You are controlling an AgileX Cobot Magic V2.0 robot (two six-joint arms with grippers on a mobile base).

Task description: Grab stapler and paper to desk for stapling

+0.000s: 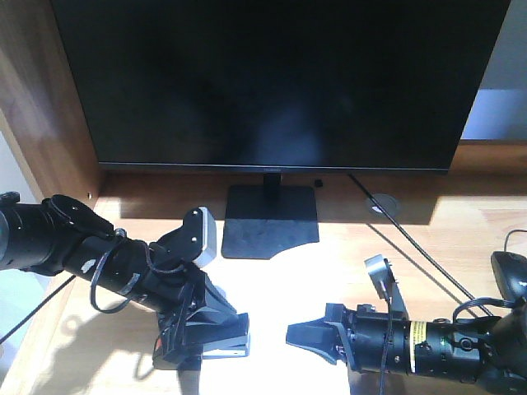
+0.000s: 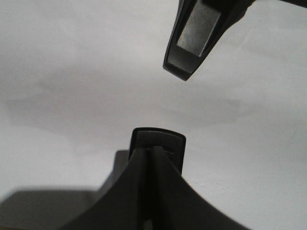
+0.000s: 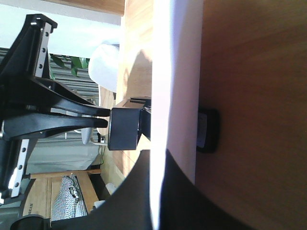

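Front-facing view: left claw (image 1: 198, 341) at lower left of frame, tilted down over the stapler (image 1: 224, 343), which it holds at the white paper (image 1: 263, 317) on the tabletop (image 1: 461, 239), below the monitor stand (image 1: 270, 220). Left wrist view shows its fingers (image 2: 192, 36) closed over the paper, gripping the stapler, so not released. Right claw (image 1: 298, 336) at lower centre looks clenched on the paper, tips low, apart from the stapler. Judgement: stapler and paper both still held; for stapling, hold the sheet flat with the right, press squarely on the stapler top with the left. No containers visible.
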